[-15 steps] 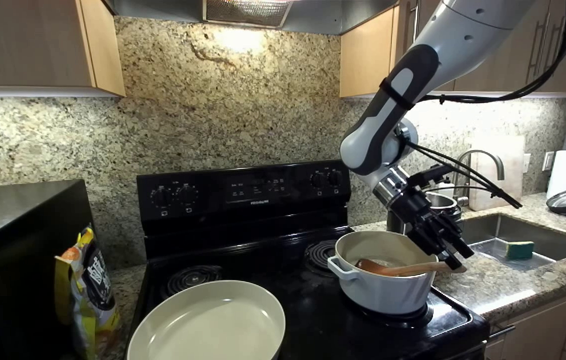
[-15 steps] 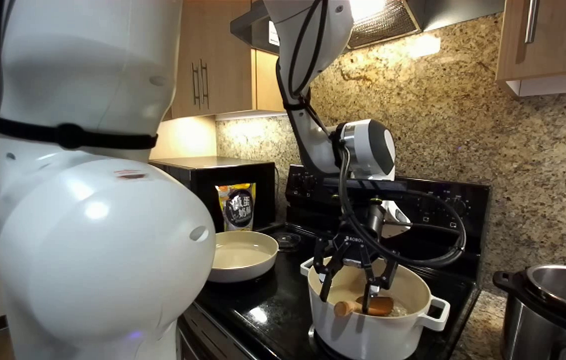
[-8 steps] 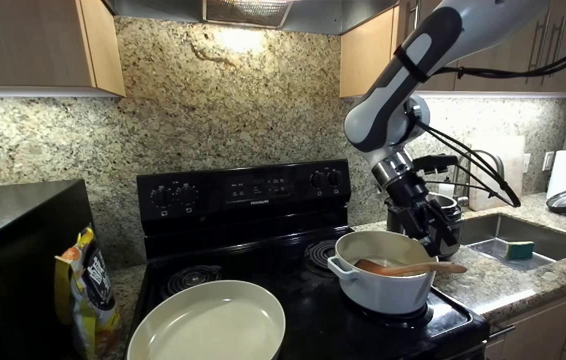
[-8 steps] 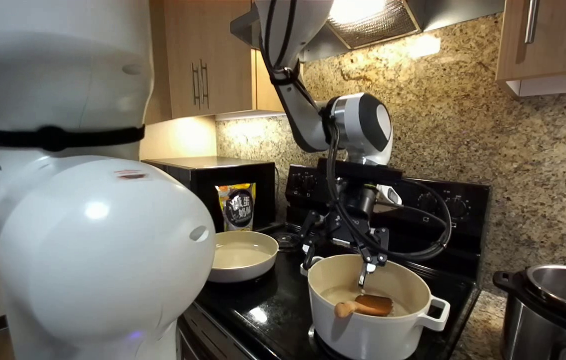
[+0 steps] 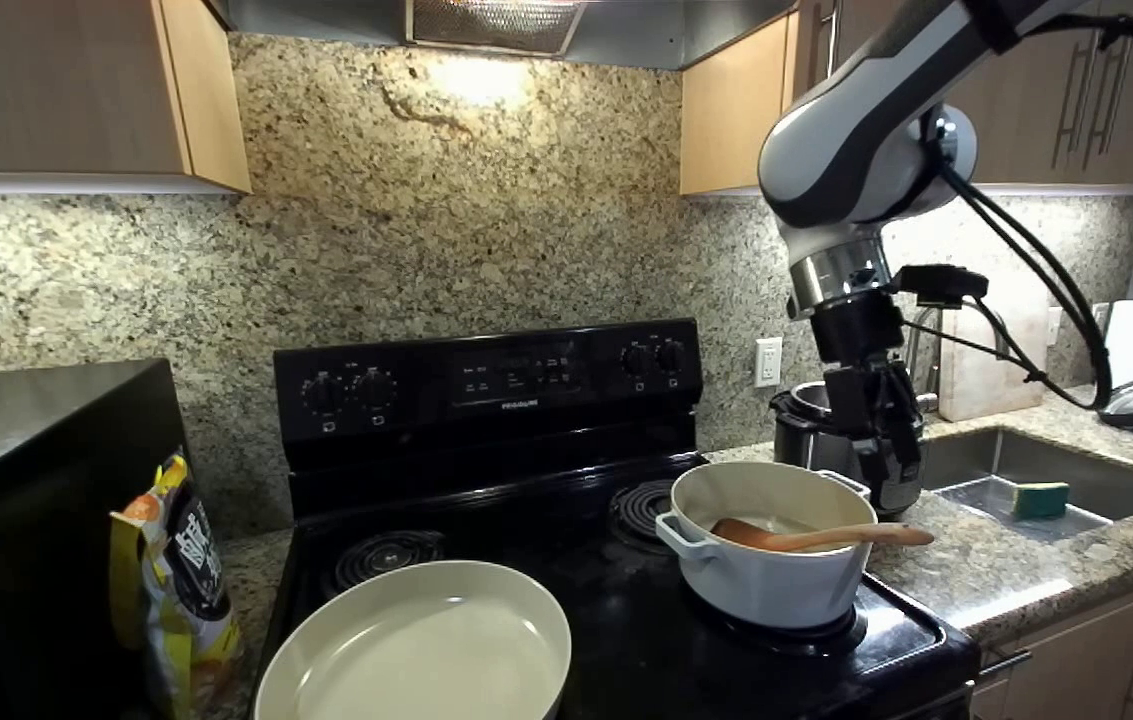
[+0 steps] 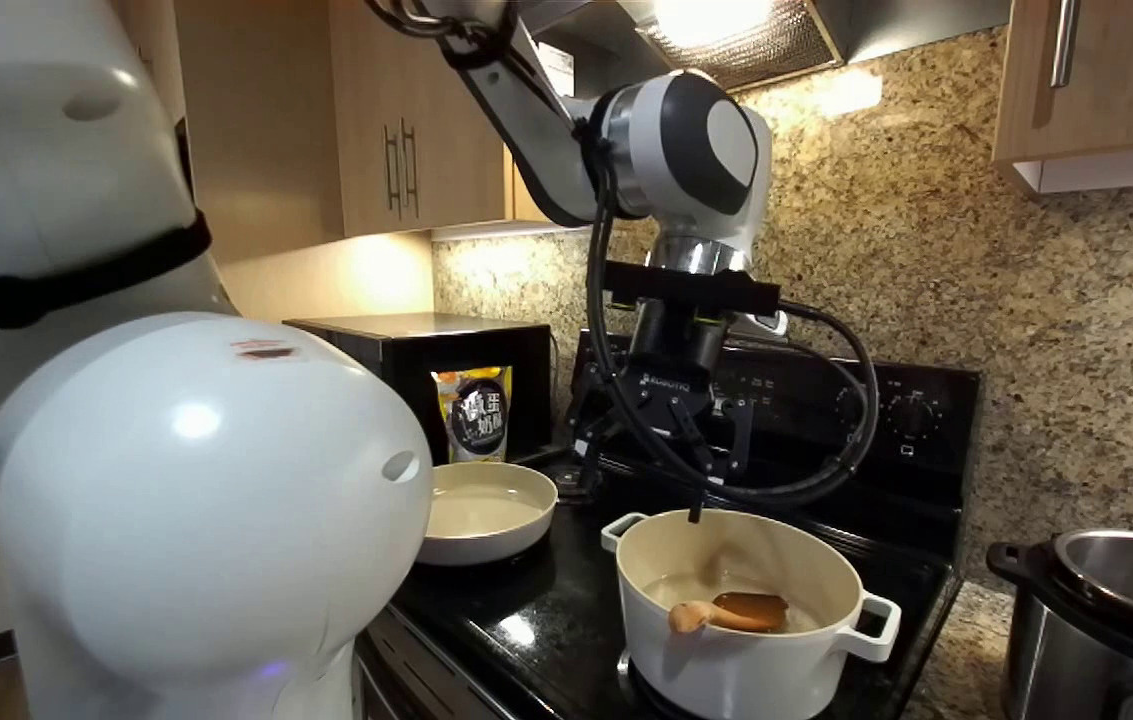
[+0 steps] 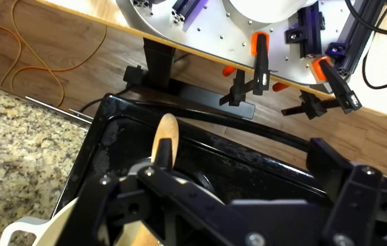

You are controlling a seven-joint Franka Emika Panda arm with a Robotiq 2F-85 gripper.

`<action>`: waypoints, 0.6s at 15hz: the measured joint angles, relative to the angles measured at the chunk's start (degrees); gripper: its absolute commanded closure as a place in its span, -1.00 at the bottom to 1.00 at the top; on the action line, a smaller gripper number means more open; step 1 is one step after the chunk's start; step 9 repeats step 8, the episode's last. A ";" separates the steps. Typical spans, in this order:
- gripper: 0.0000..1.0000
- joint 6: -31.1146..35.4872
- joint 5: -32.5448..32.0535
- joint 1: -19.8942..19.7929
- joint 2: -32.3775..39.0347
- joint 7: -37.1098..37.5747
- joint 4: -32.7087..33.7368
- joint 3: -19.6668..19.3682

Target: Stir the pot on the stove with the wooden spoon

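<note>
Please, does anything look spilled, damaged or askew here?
Nothing clearly stands out. The wooden spoon rests partly in the pot. In the wrist view, pale marks show on the stove; residue or glare, I cannot tell.

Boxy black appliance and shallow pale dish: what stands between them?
The printed bag stands between the boxy black appliance and the shallow pale dish; both exterior views show it.

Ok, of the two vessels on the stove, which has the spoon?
The deep white pot: the wooden spoon rests in it, handle over the rim; the shallow pan shows none.
</note>
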 measured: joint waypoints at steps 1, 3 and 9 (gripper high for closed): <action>-1.00 1.09 0.02 0.13 -2.75 -0.21 -1.38 -0.33; -1.00 4.02 0.02 0.68 -7.77 -0.26 -4.08 -0.91; -1.00 7.69 -0.23 1.08 -16.12 -0.26 -9.10 -1.06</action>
